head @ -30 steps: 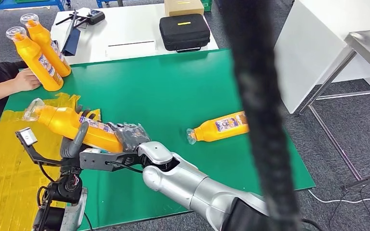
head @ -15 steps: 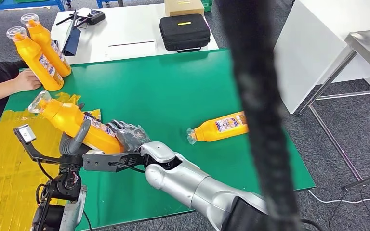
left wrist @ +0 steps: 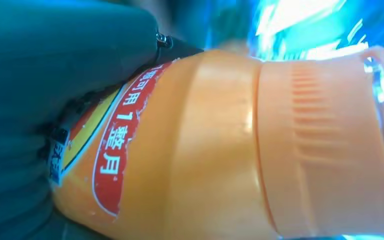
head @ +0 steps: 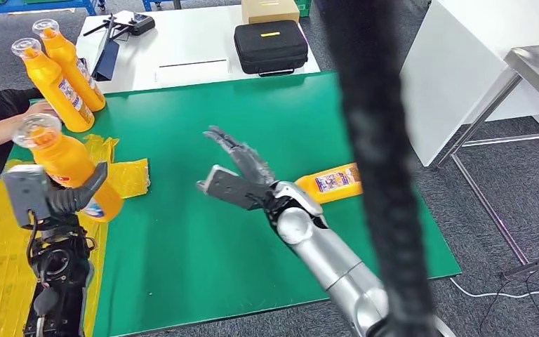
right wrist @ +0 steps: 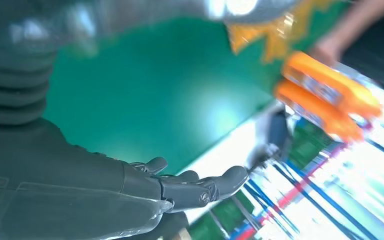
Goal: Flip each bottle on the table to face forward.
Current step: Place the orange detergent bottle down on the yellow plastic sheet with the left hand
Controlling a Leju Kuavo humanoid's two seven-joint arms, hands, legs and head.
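Gripped an orange bottle in the left hand, fingers wrapped round the lower body, clear cap up and tilted slightly, raised over the yellow sheet at the left edge of the green table. Showed up close in the left wrist view as an orange shoulder and ribbed neck with a red-and-yellow label. Lay well apart, near the right edge, a second orange bottle, on its side with the label up and the cap end hidden behind the right arm. Stood in the far left corner two more orange bottles, leaning together, with a person's hand just beside them. Hovered the right hand above the middle of the table, fingers spread and holding nothing, between the held bottle and the lying one. Judged the step as setting the turned bottle upright on the left side; called next for lowering it onto its base and letting go, then sending the free hand to the bottle on its side. Sat beyond the far edge a white desk carrying a black case.
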